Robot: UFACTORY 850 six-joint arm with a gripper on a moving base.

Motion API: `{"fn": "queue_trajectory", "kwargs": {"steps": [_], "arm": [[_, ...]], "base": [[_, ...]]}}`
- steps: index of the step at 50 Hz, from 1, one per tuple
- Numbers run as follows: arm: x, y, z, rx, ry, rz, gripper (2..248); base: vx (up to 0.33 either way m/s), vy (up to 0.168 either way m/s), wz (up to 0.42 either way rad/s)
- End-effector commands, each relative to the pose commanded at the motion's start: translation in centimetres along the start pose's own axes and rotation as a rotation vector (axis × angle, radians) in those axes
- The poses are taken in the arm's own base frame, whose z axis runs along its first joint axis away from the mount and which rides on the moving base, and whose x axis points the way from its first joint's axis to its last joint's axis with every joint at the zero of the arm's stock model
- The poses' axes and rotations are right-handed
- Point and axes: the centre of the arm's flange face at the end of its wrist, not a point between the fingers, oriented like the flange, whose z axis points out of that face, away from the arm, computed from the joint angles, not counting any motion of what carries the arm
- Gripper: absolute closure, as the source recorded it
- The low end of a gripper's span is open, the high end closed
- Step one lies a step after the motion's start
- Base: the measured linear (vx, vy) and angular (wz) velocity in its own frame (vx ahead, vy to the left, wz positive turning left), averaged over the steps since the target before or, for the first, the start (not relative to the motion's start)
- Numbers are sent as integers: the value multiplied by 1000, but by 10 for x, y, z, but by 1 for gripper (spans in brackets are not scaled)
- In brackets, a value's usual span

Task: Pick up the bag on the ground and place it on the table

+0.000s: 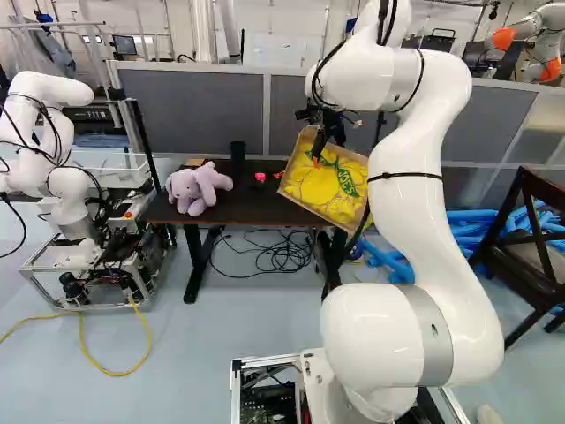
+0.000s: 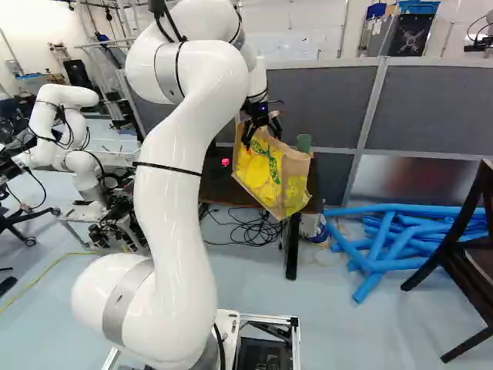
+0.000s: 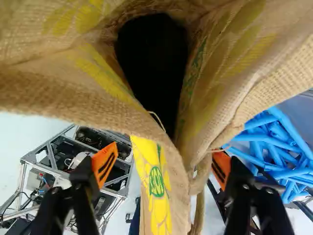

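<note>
Looks onto a dark surface (image 1: 252, 210) before grey partitions (image 1: 194, 106). Nearest, shows the tool (image 2: 262, 136) spread apart, bag (image 2: 260, 176) between its fingers, against one orange pad (image 3: 222, 169). Hangs tilted by the surface's end, contact unclear. Beyond, includes purple plush (image 1: 185, 187) on it.

Smooth white arm (image 1: 415, 212), grey bands (image 1: 437, 336), black straps (image 1: 404, 176) and cables (image 1: 383, 22), black end effector (image 2: 262, 134) with slotted orange pads (image 3: 104, 164)
</note>
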Motion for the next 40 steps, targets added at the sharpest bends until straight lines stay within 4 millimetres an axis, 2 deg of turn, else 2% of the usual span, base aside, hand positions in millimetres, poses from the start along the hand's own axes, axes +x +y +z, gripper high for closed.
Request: {"fn": "queue_trajectory", "kwargs": {"steps": [1, 18, 40], "arm": [[0, 0, 0, 0, 0, 0, 5], [0, 0, -2, -1, 2, 0, 3], [-9, -5, -33, -26, 30, 3, 3]], "base": [[0, 0, 0], [0, 0, 0], [0, 0, 0]]}}
